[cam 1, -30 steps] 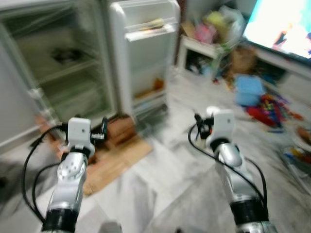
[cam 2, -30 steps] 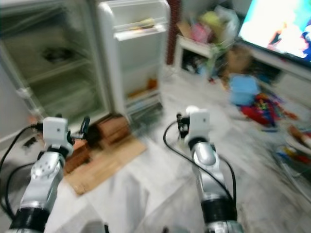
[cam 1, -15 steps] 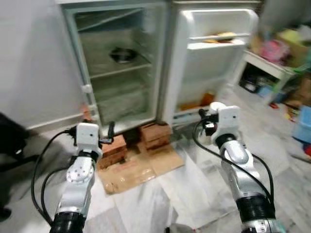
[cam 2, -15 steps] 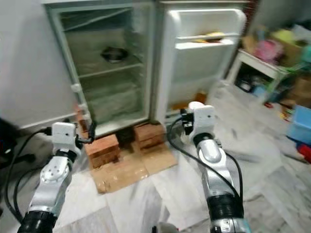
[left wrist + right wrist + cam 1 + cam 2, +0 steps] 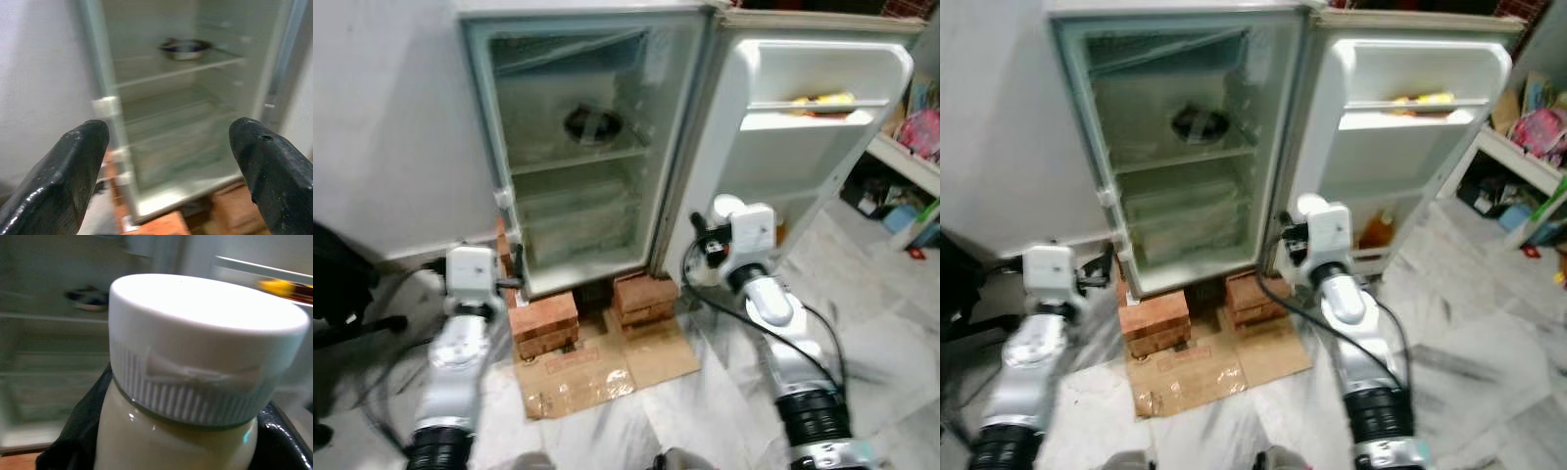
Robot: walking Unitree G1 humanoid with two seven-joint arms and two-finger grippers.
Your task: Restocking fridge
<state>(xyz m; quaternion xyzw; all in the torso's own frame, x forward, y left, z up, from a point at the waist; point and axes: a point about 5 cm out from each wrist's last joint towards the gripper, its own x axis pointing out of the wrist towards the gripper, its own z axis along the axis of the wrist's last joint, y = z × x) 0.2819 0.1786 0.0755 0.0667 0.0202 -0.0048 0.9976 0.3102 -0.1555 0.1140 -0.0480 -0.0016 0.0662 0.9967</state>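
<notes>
Right wrist view gave the close-up: the right end effector (image 5: 181, 440) was clamped around a pale bottle (image 5: 176, 431) with a ribbed white cap (image 5: 205, 347), raised before the open fridge (image 5: 578, 157). Head views showed the wider scene: the fridge stood on bricks (image 5: 544, 323) over flattened cardboard (image 5: 607, 367), a dark bowl (image 5: 593, 123) sat on its upper shelf, and something yellow (image 5: 822, 100) lay in the door rack. Left wrist view showed the left end effector (image 5: 171, 161) spread wide, empty.
</notes>
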